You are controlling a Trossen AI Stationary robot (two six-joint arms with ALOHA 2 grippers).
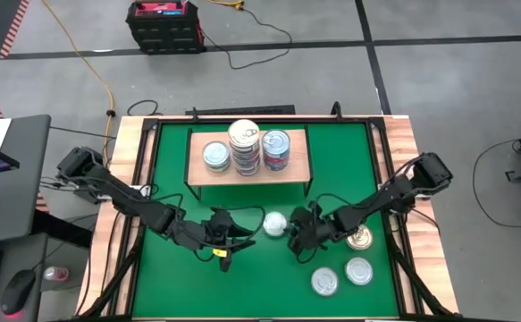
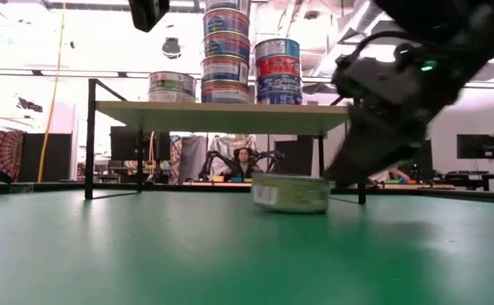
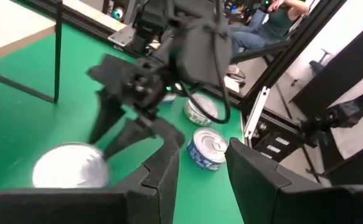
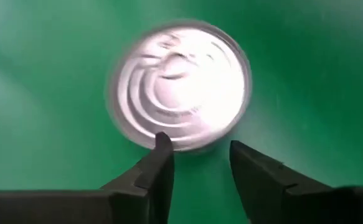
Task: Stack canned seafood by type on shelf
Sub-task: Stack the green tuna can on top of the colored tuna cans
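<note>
1. The left gripper (image 1: 227,234) hangs high over the green table (image 1: 171,286), at about 7 o'clock from the shelf (image 1: 197,172). Its dark fingers (image 3: 169,155) stand apart with nothing between them, as its wrist view shows.

2. On the shelf, from left to right: a stack of two tins, a tall stack (image 1: 245,148) of several tins, and a short stack (image 1: 276,149) with blue and red side labels. So sorting looks well begun, by my reading.

3. The loose tin (image 1: 275,224) lies flat on the table between the two grippers, at 6 o'clock from the shelf. Its lid is silver, round and ringed with shallow ridges; its side is a pale label.

4. The right gripper (image 1: 298,234) sits just beside that tin at its 4 o'clock, fingers (image 4: 159,163) apart and empty, tips at the lid's edge. I judge this tin to be the one in hand.

5. Still left: a gold-lidded tin (image 1: 360,237) under the right arm, and two silver-lidded tins (image 1: 325,282) (image 1: 359,270) at 5 o'clock from the shelf.

6. The shelf is a light-wood board on thin black legs; the table top is smooth and matte.
</note>
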